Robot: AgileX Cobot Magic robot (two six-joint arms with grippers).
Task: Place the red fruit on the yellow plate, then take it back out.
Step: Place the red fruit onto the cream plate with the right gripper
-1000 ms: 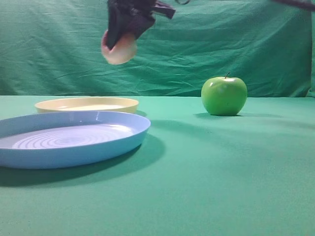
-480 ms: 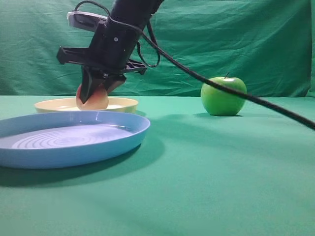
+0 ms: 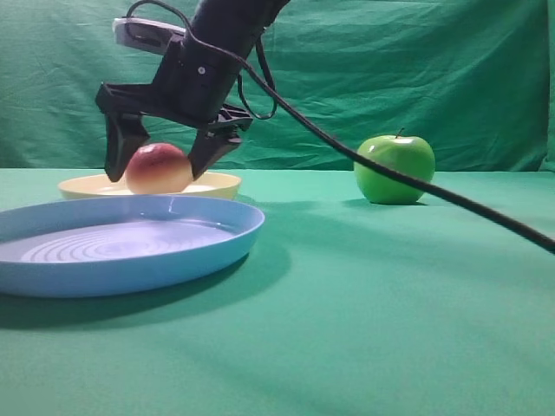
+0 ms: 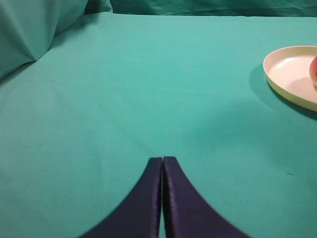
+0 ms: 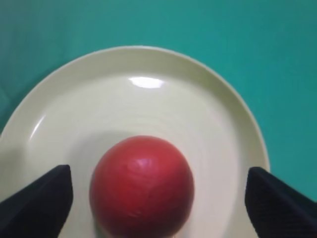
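Note:
The red fruit [image 3: 159, 168] [image 5: 142, 184] rests on the yellow plate [image 3: 221, 183] [image 5: 148, 89] at the back left. My right gripper [image 3: 158, 171] [image 5: 158, 198] hangs over it, open, one black finger on each side of the fruit with a clear gap to both. In the left wrist view my left gripper [image 4: 162, 159] is shut with nothing in it, low over bare green cloth. The yellow plate [image 4: 290, 74] shows at that view's right edge, with a sliver of the red fruit [image 4: 314, 70].
A larger light blue plate [image 3: 130, 264] lies in front of the yellow one at the near left. A green apple [image 3: 395, 168] stands at the back right. The right arm's black cable [image 3: 451, 186] slants down across the right half. Green cloth covers table and backdrop.
The right gripper came down from high up with the fruit, set it on the yellow plate, and spread its fingers off it. The left gripper's earlier state is not shown.

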